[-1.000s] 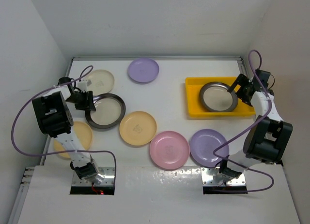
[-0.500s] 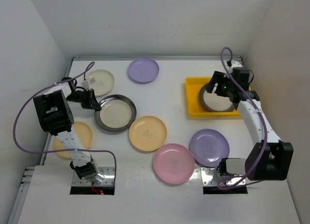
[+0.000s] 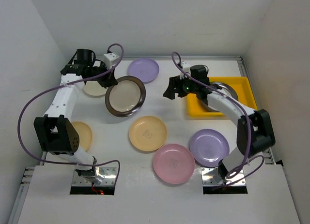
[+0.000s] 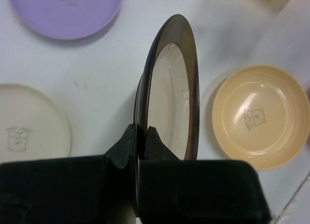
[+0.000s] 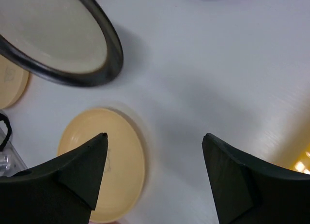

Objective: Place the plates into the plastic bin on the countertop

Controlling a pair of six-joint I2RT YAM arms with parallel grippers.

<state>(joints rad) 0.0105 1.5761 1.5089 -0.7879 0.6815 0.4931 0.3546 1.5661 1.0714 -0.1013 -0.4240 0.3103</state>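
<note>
At the far left we see the left orange plate lying flat on the countertop, partly hidden behind the left arm. Farther back, the cream plate lies partly under that arm. The left gripper pinches the rim of the grey plate. In the left wrist view its fingers are pressed on both sides of the rim. This plate is tilted and held up over the countertop, well apart from the bin. Behind it the back lilac plate lies flat. In front of it is the middle orange plate, and the pink plate sits nearer to us, just beside it.

The right gripper hangs over bare countertop, just left of the bin. In the right wrist view we see it spread wide with nothing between the fingers. The front lilac plate lies flat next to the pink plate. The yellow bin stands at the right, and the second grey plate lies inside it, partly hidden by the right arm.
</note>
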